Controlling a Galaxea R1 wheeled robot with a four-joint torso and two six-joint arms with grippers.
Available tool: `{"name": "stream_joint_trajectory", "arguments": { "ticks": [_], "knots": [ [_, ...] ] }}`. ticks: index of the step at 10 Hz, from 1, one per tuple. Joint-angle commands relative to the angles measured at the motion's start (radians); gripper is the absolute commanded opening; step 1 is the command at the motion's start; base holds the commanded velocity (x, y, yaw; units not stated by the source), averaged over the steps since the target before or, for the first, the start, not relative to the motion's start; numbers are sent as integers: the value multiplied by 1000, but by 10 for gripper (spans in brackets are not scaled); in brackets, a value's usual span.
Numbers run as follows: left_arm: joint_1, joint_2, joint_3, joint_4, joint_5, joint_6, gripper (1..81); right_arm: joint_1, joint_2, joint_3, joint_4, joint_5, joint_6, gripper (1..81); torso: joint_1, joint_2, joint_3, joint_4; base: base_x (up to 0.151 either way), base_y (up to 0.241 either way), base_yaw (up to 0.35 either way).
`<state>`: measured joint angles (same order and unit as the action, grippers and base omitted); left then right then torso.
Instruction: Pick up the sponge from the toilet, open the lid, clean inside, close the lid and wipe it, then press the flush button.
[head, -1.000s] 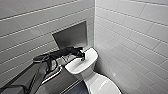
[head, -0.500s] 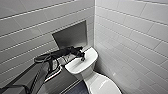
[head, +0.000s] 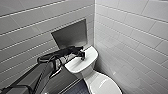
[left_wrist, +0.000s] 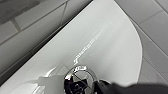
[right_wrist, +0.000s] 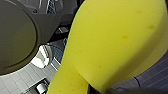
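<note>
1. White tiled walls (head: 130, 37) meet in a corner at the far right; a dark tiled floor (head: 75, 89) shows at the near edge.
2. The toilet (head: 86, 72) stands in that corner, its tank against the left wall. The lid (head: 101, 85) lies closed over the bowl on the near right.
3. A grey metal panel (head: 71, 35) is set into the left wall just above the tank.
4. The left arm (head: 37, 75) reaches in from the near left and ends over the flat tank top (head: 91, 56).
5. The sponge (right_wrist: 112, 42), bright yellow, sits right at the right gripper (right_wrist: 95, 89), which grips it at its lower edge, clear of the floor behind.
6. The left gripper (head: 82, 57) points down at the middle of the tank top; whether its jaws are open or closed cannot be told.
7. The flush button (left_wrist: 78, 80), round and shiny, sits in the tank top, with a dark fingertip (left_wrist: 112, 88) just beside it.
</note>
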<state>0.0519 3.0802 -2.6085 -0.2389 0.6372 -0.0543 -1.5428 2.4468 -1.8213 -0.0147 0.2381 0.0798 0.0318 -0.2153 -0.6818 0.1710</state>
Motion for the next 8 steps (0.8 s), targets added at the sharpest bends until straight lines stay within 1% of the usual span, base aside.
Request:
{"name": "stream_joint_trajectory", "arguments": {
  "ticks": [1, 3, 4, 6, 8],
  "knots": [
    [-180, -7, -30, 38, 19, 13, 10, -12, -16, 31, 2, -75, 3, 10, 0, 0, 3, 0, 0, 0, 0],
    [-162, -3, -47, 67, 9, 13, 10, -20, -12, 28, -4, -75, 3, 10, 1, 1, -20, 0, 0, 0, 0],
    [-142, 3, -70, 90, -23, 13, 10, -23, -7, 25, -5, -74, 3, 10, 1, 1, -21, 0, 0, 0, 0],
    [-108, 9, -84, 124, -27, 14, 10, -21, -1, 21, -5, -74, 3, 10, 1, 1, -20, 0, 0, 0, 0],
    [-83, 9, -81, 125, -24, 14, 10, -20, 7, 21, -7, -75, 3, 10, 1, 1, -20, 0, 0, 0, 0]
  ]
}}
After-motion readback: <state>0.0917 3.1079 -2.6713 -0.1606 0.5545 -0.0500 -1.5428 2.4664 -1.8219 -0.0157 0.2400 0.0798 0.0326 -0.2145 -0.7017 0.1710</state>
